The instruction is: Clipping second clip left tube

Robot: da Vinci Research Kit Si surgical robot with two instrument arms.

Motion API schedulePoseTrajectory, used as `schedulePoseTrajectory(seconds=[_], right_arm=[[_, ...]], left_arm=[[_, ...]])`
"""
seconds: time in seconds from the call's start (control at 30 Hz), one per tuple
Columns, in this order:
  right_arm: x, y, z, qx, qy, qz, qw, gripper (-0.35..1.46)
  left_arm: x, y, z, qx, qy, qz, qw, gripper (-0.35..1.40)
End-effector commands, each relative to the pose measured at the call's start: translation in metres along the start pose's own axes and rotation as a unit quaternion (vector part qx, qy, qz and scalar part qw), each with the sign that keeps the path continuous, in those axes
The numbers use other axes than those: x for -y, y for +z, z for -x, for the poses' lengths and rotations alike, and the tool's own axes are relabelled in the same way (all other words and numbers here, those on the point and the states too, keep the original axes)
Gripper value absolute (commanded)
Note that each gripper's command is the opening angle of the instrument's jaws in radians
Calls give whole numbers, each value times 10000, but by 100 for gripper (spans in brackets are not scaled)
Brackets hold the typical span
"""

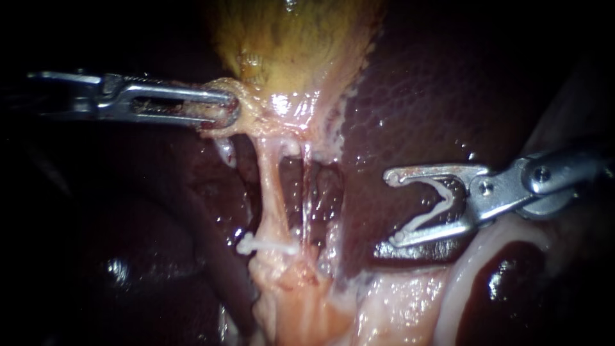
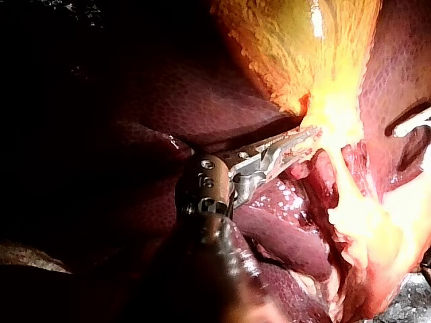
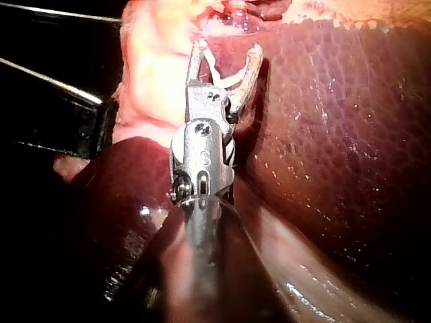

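Note:
My left instrument (image 1: 221, 109) comes in from the left, its jaws shut on pale tissue at the lower end of the yellow gallbladder (image 1: 288, 45). Below it the left tube (image 1: 272, 192) hangs stretched, with a white clip (image 1: 266, 245) across its lower end. A thinner right tube (image 1: 306, 192) runs beside it. My right instrument (image 1: 391, 208) stands to the right of both tubes, over the liver (image 1: 435, 96). Its jaws stand wide apart with an open white clip (image 1: 419, 221) seated between them. The right wrist view shows this clip (image 3: 225, 77) in the jaws (image 3: 227, 50).
Dark red liver surrounds the tubes on both sides. Pale fatty tissue (image 1: 301, 307) lies below the clipped end. A pale rounded fold (image 1: 474, 263) sits under the right instrument. In the left wrist view the left instrument's jaws (image 2: 306, 138) hold the gallbladder's lower end.

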State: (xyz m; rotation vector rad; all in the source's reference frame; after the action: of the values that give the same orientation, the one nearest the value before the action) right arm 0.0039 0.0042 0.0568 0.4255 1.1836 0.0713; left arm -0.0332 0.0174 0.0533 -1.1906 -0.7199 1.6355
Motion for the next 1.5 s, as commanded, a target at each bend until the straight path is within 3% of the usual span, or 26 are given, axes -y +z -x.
schedulePoseTrajectory(seconds=[0.03,0.27,0.43,0.5,0.7,0.97,1.2,1.5], right_arm=[[0,0,0,-1,6,1,10000,50],[0,1,-2,16,7,14,10000,50],[4,7,-9,-46,12,-56,10000,50],[7,13,-15,-72,43,-94,9999,50],[15,41,-40,-260,663,-249,9971,50],[16,89,-62,-363,1029,-379,9933,50],[9,133,-56,-388,1320,-455,9894,50],[-17,155,-37,-387,1368,-385,9891,50]], left_arm=[[-1,-2,-1,2,-2,5,10000,-35],[-20,-39,-17,42,-65,55,10000,-35],[-37,-72,-31,-103,-133,47,9998,-35],[-41,-77,-34,-113,-148,55,9998,-35],[-41,-75,-32,-132,-147,52,9998,-35],[-41,-75,-31,-134,-143,50,9998,-35],[-41,-74,-30,-136,-140,47,9998,-35],[-41,-74,-30,-137,-140,45,9998,-35]])
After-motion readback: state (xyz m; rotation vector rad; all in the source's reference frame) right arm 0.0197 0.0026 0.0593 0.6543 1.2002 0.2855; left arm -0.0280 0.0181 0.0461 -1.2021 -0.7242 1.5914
